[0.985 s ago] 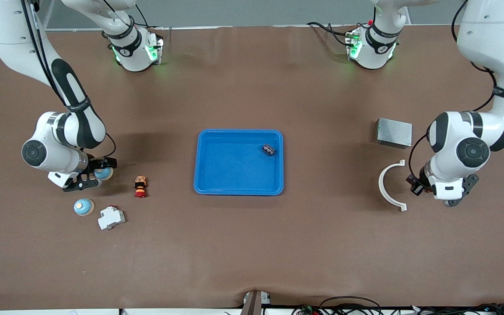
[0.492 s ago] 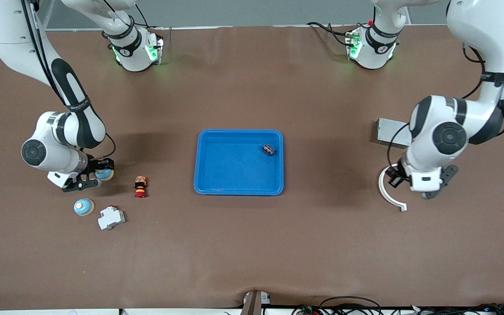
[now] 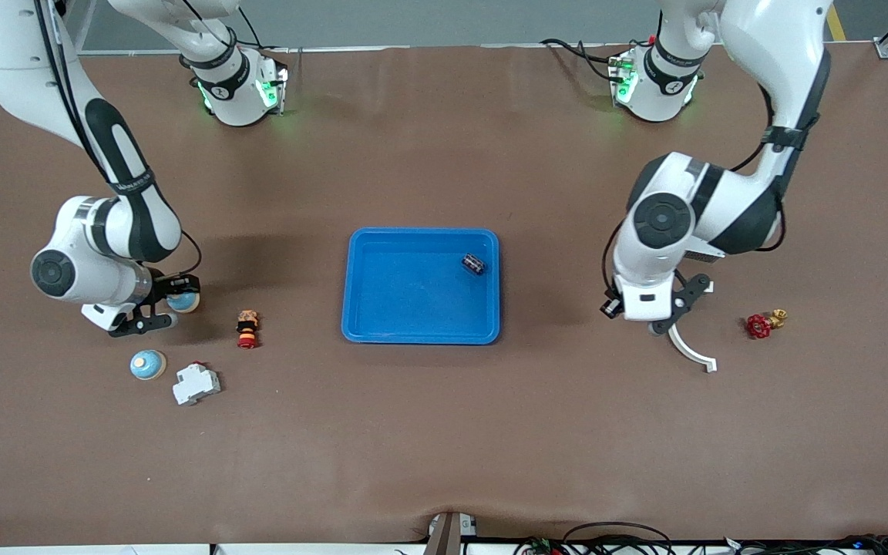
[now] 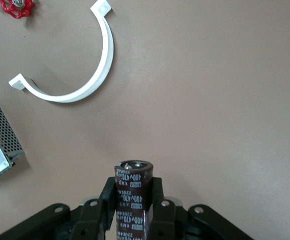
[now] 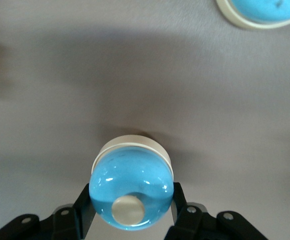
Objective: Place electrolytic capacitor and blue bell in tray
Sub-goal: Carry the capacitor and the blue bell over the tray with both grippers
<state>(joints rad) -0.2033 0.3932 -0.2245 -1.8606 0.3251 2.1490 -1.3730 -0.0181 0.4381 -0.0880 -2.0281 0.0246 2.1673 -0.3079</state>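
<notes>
Nearest the front camera at my right arm's end lies a spare blue domed bell (image 3: 148, 364), untouched. My right gripper (image 3: 169, 306) is clamped on the other glossy blue bell with cream base (image 5: 131, 187), low at the table. My left gripper (image 4: 133, 210) grips a dark brown cylindrical electrolytic capacitor (image 4: 133, 192) upright, over bare table by the white curved plastic clamp (image 3: 692, 353). The shallow bright-blue rectangular plastic tray (image 3: 359, 285) lies between both hands, toward the middle, nearer my left gripper, I judge. Only the wrist views show both grips clearly

A capacitor (image 3: 473, 264) lies in the tray (image 3: 421, 333), mid-table.
</notes>
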